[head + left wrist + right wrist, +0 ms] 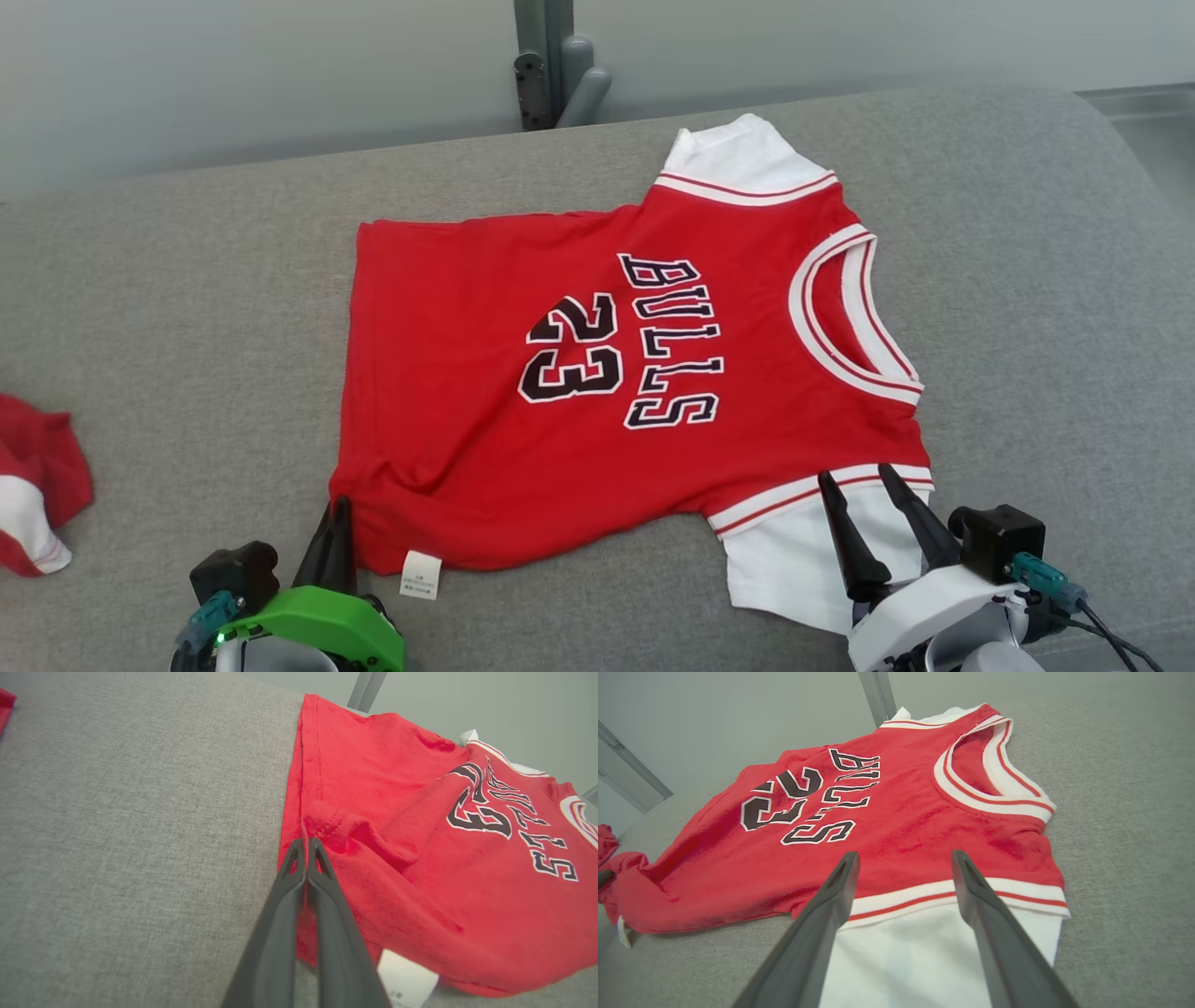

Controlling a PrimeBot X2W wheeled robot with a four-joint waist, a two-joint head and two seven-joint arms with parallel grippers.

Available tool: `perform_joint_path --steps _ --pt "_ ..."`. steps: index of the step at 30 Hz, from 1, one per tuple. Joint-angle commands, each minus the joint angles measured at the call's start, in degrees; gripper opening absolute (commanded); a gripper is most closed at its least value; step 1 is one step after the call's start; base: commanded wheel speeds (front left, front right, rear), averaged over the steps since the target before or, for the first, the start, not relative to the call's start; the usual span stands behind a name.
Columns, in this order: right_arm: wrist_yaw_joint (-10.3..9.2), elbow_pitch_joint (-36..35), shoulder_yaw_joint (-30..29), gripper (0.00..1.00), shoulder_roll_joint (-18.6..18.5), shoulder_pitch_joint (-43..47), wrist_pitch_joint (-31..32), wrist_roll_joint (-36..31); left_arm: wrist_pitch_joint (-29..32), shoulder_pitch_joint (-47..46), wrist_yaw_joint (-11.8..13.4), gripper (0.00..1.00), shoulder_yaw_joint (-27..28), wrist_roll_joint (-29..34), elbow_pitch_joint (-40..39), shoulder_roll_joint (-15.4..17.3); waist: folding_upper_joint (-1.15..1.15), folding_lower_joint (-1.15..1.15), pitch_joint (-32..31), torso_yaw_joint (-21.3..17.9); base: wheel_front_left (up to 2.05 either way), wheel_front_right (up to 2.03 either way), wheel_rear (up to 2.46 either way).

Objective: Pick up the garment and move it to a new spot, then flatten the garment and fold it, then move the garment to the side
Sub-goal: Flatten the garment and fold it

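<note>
Gray cushion point(168, 308): red jersey point(467, 411) spread out. Left gripper point(338, 509) clamped on its hem corner; right gripper point(854, 473) wide open over white sleeve point(794, 569), holding nothing.

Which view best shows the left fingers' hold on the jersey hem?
Left wrist view: close up, the left gripper is shut on the bunched hem corner of the jersey. Head view shows it small, lower left. Right wrist view has a fingertip at its left edge.

Left gripper point(336, 511) sits low on the left with its green wrist, fingers pinched tight together on the garment point(485, 439) corner. Right gripper point(857, 478), white wrist, has its fingers spread wide, pointing forward.
</note>
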Motion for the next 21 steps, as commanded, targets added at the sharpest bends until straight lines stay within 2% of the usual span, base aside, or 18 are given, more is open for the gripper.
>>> perform_joint_path --steps 1,4,5,6,7,8,16,21 --pt "-0.06 -0.25 -0.07 1.0 -0.22 -0.63 -0.01 0.22 -0.03 -0.7 0.47 0.0 0.32 0.43 0.57 0.2 0.0 0.0 1.27 -2.55 0.0 0.0 0.0" --pt "-0.06 -0.33 -0.57 1.0 0.07 -0.31 -0.01 0.03 -0.03 -0.25 1.01 0.02 1.82 1.22 2.15 0.25 0.0 0.0 0.0 -3.45 0.0 0.0 0.0" --pt "-0.06 -0.35 -0.79 1.0 0.16 -0.01 -0.01 -0.11 -0.03 0.26 1.16 0.2 2.35 1.51 2.36 0.25 0.0 0.0 -0.6 -3.63 0.0 0.0 0.0" --pt "-0.06 -0.35 -1.01 1.0 0.3 0.36 -0.01 -0.22 -0.03 0.93 1.44 0.44 2.93 1.92 2.35 0.23 0.0 0.0 -1.28 -3.76 0.0 0.0 0.0" --pt "-0.06 -0.39 -1.27 1.0 0.47 0.73 -0.01 -0.32 -0.03 1.7 1.74 0.92 3.57 2.24 2.23 0.24 0.0 0.0 -1.94 -3.81 0.0 0.0 0.0" --pt "-0.06 -0.48 -1.58 1.0 0.62 1.16 -0.01 -0.54 -0.02 2.45 2.08 1.0 4.14 2.85 2.01 0.24 0.0 0.0 -2.62 -3.79 0.0 0.0 0.0" --pt "-0.05 -0.98 -4.92 1.0 2.04 3.13 -0.01 -1.54 -0.02 7.04 3.34 1.0 8.35 4.69 -0.73 0.23 0.0 0.0 -6.11 -2.18 0.0 0.0 0.0" --pt "-0.05 -1.49 -6.81 1.0 2.67 4.15 -0.01 -4.21 -0.03 9.77 2.96 1.0 8.88 6.74 -5.0 0.22 0.0 0.0 -7.75 -1.25 0.0 0.0 0.0"
